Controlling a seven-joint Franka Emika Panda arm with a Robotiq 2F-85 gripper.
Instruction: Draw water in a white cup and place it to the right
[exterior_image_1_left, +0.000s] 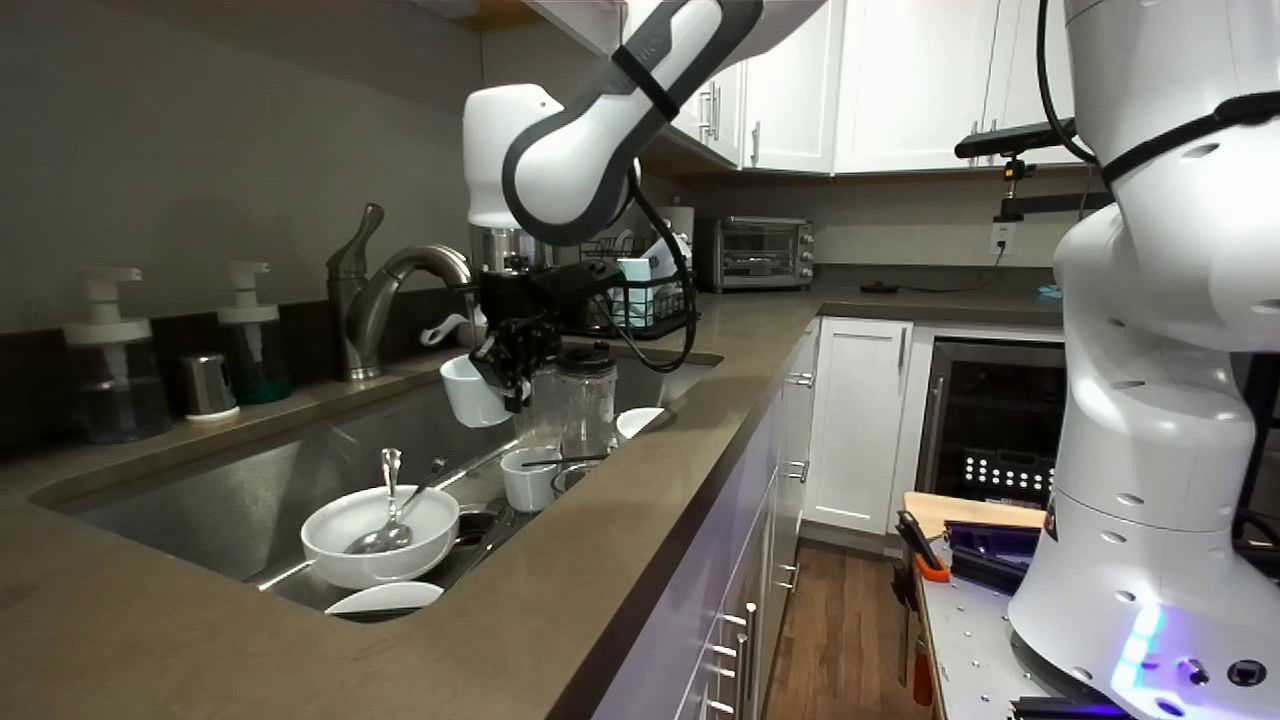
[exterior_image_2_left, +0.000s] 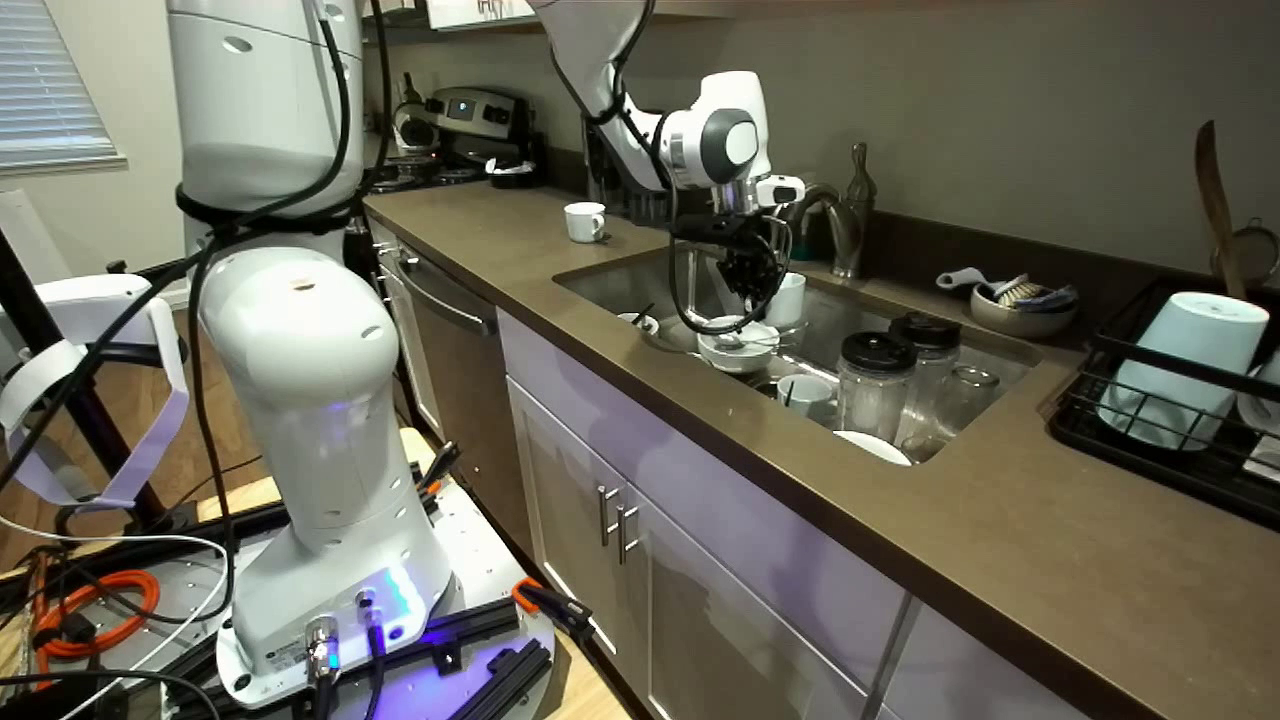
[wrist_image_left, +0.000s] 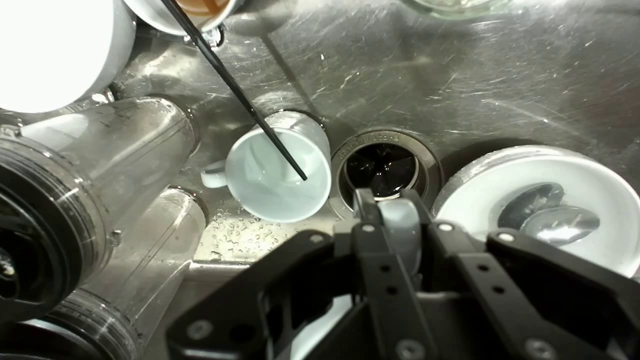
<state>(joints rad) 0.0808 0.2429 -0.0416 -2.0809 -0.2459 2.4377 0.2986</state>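
Note:
My gripper (wrist_image_left: 390, 201) is shut on the handle of the white cup (exterior_image_1_left: 474, 393). In the wrist view the pale loop of that handle shows between the two black fingers, while most of the cup's body is hidden behind the gripper. An exterior view shows the cup hanging above the sink, leaning a little, below the spout of the metal faucet (exterior_image_1_left: 400, 275). From a different angle the cup (exterior_image_2_left: 788, 300) is partly covered by the gripper (exterior_image_2_left: 757, 288). What is inside the cup cannot be seen, and I cannot tell whether water is running.
Below lie a white bowl with spoons (exterior_image_1_left: 380, 545), a mug holding a black stick (wrist_image_left: 280, 172), the drain (wrist_image_left: 382, 170) and clear jars with black lids (exterior_image_2_left: 878, 375). Soap dispensers (exterior_image_1_left: 108, 360) line the back ledge. A dish rack (exterior_image_2_left: 1180, 420) and a mug (exterior_image_2_left: 585, 222) stand on the counter.

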